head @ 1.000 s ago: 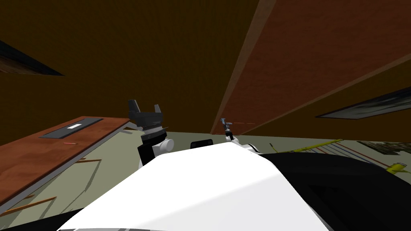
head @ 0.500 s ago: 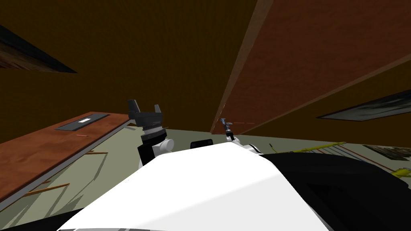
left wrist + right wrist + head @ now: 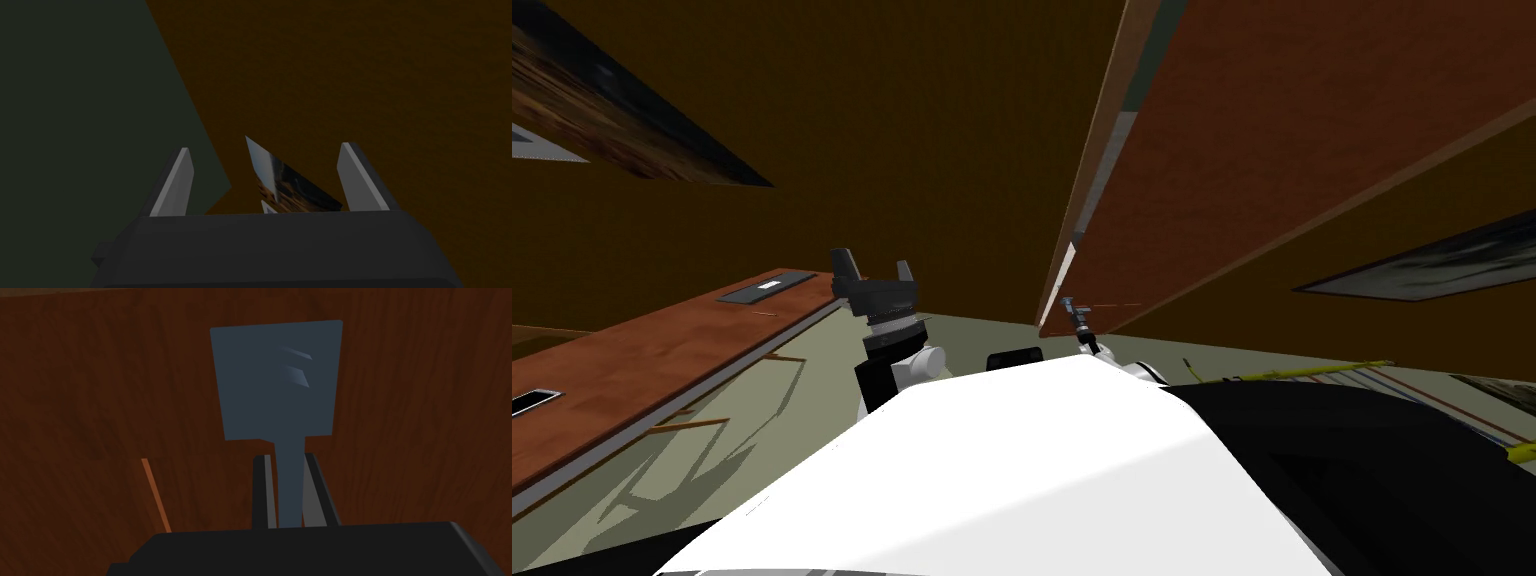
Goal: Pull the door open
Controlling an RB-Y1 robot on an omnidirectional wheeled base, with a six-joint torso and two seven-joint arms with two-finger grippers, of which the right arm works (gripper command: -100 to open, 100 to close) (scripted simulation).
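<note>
Door [image 3: 1312,150] is red-brown wood, up ahead on my right, and it's standing slightly ajar with a thin grey sliver along its left edge. Right gripper [image 3: 285,460] sits tight against the door, fingers [image 3: 265,488] pinched narrow on the stem of the grey handle [image 3: 277,378]. Left gripper [image 3: 874,272] hangs well left of the door, spread wide, holding nothing.

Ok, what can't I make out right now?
- Beyond the reddish-brown wooden door: head view, gap at its edge too narrow.
- End of the blue-grey door handle: right wrist view, behind the dark body of the right gripper.
- Upper part of door's hinge side: cut off by head view's edge.
</note>
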